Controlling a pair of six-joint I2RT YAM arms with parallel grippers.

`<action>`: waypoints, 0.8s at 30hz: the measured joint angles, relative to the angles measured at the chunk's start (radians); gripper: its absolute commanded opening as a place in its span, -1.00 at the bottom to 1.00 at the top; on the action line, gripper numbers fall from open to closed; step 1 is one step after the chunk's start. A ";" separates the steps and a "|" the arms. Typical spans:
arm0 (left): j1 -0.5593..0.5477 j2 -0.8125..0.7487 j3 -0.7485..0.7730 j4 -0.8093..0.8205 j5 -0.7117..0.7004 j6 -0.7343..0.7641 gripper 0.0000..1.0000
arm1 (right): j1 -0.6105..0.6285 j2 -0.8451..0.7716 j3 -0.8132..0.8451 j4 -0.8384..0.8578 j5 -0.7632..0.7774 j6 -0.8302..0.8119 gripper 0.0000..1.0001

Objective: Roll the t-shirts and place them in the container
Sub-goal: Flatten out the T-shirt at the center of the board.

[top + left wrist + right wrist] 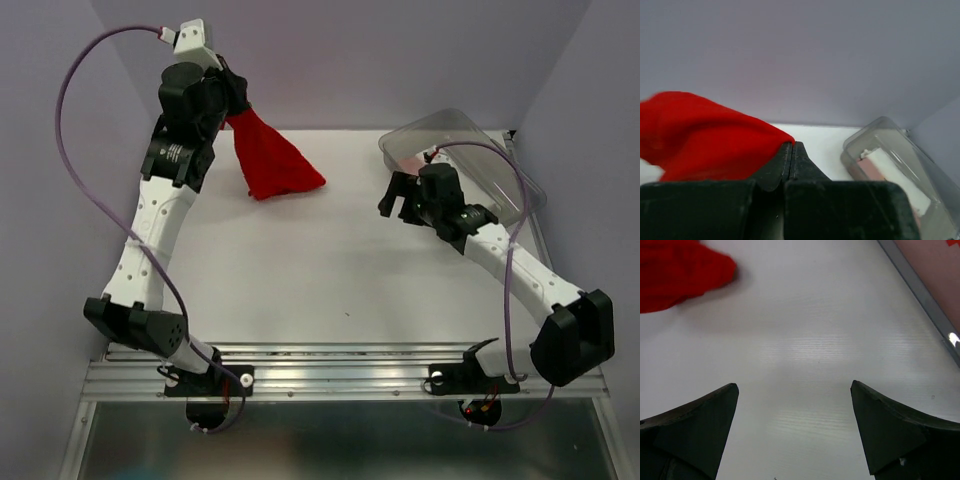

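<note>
The red t-shirt (275, 165) hangs bunched from my left gripper (238, 108) at the back left, its lower end resting on the white table (330, 270). In the left wrist view the jaws of this gripper (791, 145) are pressed together, pinching an edge of the red t-shirt (700, 135). My right gripper (400, 205) hovers over the table's right half, open and holding nothing. In its wrist view that gripper (794, 387) shows bare table between the fingers, with the red t-shirt (680, 270) far off at the upper left. A white roll (895, 175) and a pale pink roll (867, 167) lie in the bin.
A clear plastic bin (480, 150) sits at the back right corner, just behind the right gripper; its rim (920, 290) crosses the right wrist view. Lilac walls close in the back and both sides of the table.
</note>
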 measured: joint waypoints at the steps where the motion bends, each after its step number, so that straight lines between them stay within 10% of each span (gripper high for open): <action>1: -0.022 -0.023 -0.002 0.005 0.005 0.006 -1.00 | 0.000 -0.025 -0.015 0.011 0.019 0.015 1.00; 4: -0.139 -0.051 -0.052 0.044 0.012 0.012 -1.00 | 0.000 -0.090 -0.048 0.039 0.068 0.049 1.00; 8: -0.322 0.010 -0.181 0.067 0.070 0.000 0.20 | 0.000 -0.143 -0.084 0.063 0.133 0.092 1.00; 13: -0.430 0.208 -0.219 -0.019 0.126 -0.006 0.74 | 0.000 -0.194 -0.147 0.069 0.192 0.121 1.00; 24: -0.193 0.017 -0.343 -0.031 0.066 -0.069 0.54 | 0.031 -0.081 -0.106 0.042 0.114 0.029 1.00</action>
